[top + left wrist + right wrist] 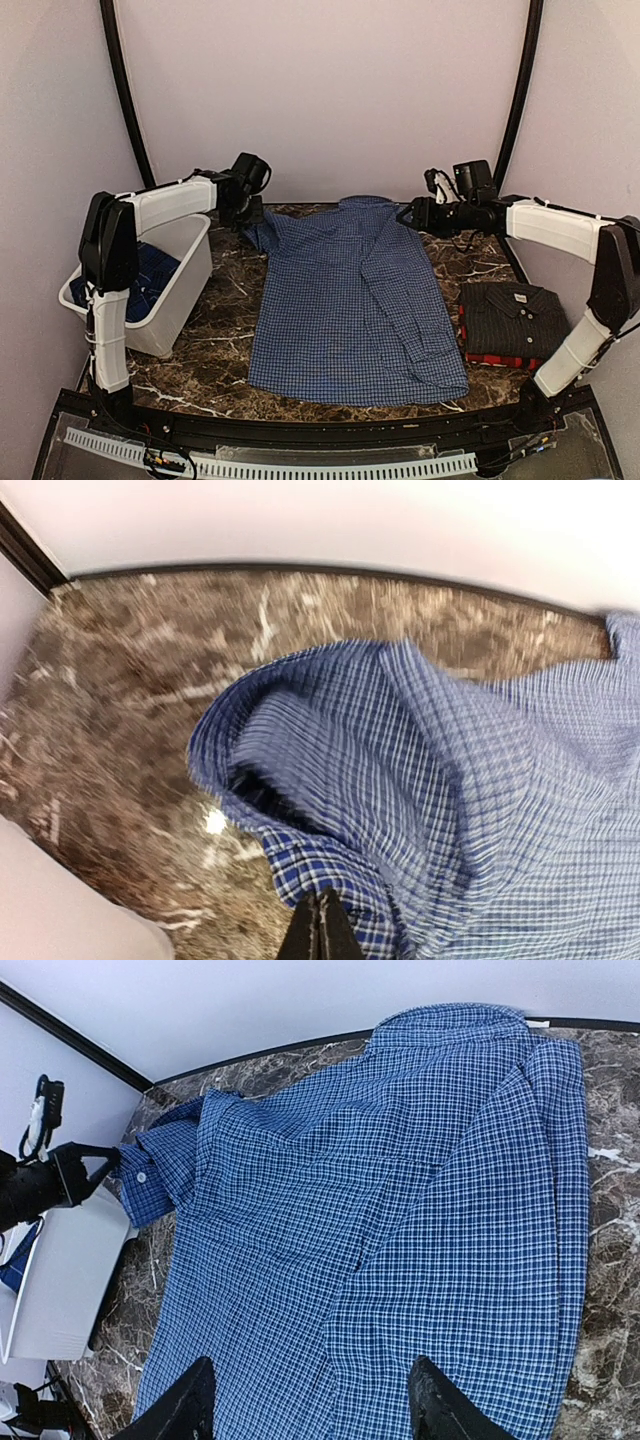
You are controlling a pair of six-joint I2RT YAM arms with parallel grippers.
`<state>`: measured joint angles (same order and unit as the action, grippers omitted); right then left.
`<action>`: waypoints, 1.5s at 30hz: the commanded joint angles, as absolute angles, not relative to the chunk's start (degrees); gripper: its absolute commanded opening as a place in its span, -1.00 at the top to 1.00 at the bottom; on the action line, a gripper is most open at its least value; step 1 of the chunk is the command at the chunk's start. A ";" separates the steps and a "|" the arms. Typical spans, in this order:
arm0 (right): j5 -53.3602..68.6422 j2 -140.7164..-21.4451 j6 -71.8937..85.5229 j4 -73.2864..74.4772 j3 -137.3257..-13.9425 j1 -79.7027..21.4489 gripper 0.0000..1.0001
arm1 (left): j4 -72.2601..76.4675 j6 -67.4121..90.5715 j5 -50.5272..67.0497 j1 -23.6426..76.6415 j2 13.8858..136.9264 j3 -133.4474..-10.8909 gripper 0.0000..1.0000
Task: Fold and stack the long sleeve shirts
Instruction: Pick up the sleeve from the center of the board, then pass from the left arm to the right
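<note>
The blue-and-white check shirt [350,300] lies spread on the marble table, collar at the far side, with its right sleeve folded over the body. My left gripper [250,212] is shut on the cuff of its left sleeve [300,865] and holds it a little above the table at the far left. The shut fingertips [322,925] show in the left wrist view. My right gripper [406,214] is open and empty, hovering by the shirt's right shoulder. Its fingers [190,1405] are spread wide over the shirt [400,1210]. The black pinstripe shirt [512,312] lies folded on the folded red-and-black plaid shirt [497,358] at the right.
A white plastic bin [175,285] holding dark blue cloth stands at the left, next to the left arm; it also shows in the right wrist view [60,1270]. Lilac walls close the back and sides. Bare marble table [230,290] lies between bin and shirt.
</note>
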<state>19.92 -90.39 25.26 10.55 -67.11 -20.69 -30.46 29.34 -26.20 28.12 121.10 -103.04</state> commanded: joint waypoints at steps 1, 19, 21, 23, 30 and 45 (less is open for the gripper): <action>20.13 -88.14 24.26 10.14 -68.03 -21.14 -0.26 | -33.99 25.53 -33.42 27.84 115.36 -107.74 1.00; 20.64 -86.17 23.19 8.78 -68.47 -24.28 -0.36 | -26.67 18.62 -3.32 28.43 105.01 -107.21 1.00; 20.42 -85.55 22.46 7.38 -68.26 -26.16 -0.42 | -26.46 19.95 2.10 28.73 104.47 -106.69 1.00; 19.30 -84.69 21.97 5.20 -67.83 -28.50 -0.50 | -26.08 21.71 6.25 29.05 104.16 -105.87 1.00; 17.37 -85.62 26.15 -6.53 -65.11 -37.28 -0.66 | -22.61 27.91 15.67 30.61 103.78 -103.02 1.00; 18.64 -105.16 36.51 -24.35 -68.57 -45.09 -0.97 | -21.64 30.84 20.01 31.98 104.59 -102.96 1.00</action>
